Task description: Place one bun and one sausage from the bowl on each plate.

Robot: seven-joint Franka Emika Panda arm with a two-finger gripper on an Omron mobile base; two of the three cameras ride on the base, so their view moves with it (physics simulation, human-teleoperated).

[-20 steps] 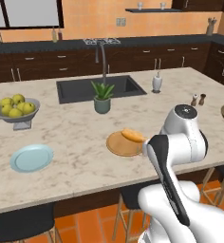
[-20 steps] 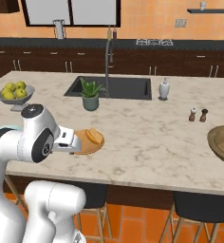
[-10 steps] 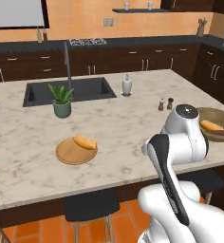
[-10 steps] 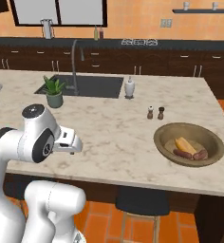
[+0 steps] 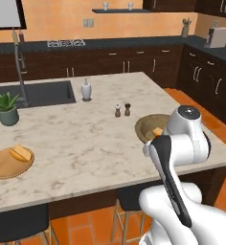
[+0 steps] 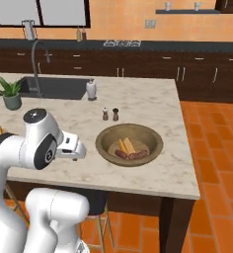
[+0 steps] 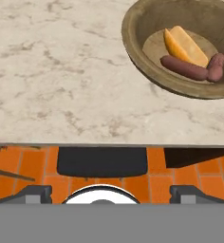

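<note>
**Hovering at the worktop edge, jaws spread and empty**

Hanging just off the near edge of the marble worktop point(image 6: 153, 106), the gripper point(image 7: 111, 192) has its jaws spread wide, the two dark fingertips point(image 7: 32, 193) standing well apart with nothing between them and touching nothing. Below them the hand view shows a dark stool seat point(image 7: 102, 161) and the orange tiled floor point(image 7: 19, 166).

The bowl point(image 6: 130, 144) sits on the right part of the worktop, near its front edge, just right of the arm's hand in the right base view. Inside it lie a bun point(image 7: 185, 45) and two sausages point(image 7: 184, 68), the bun touching the sausages.

A plate point(image 5: 9, 161) of tan wood rests far to the left on the worktop, well apart from the bowl, with one bun point(image 5: 20, 153) on it.

Beyond the bowl stand two small shakers point(image 6: 110, 114) side by side, and farther still a white soap bottle point(image 6: 91, 90) beside the sink point(image 6: 54, 88). A potted plant point(image 6: 11, 94) stands at the sink's left.
</note>
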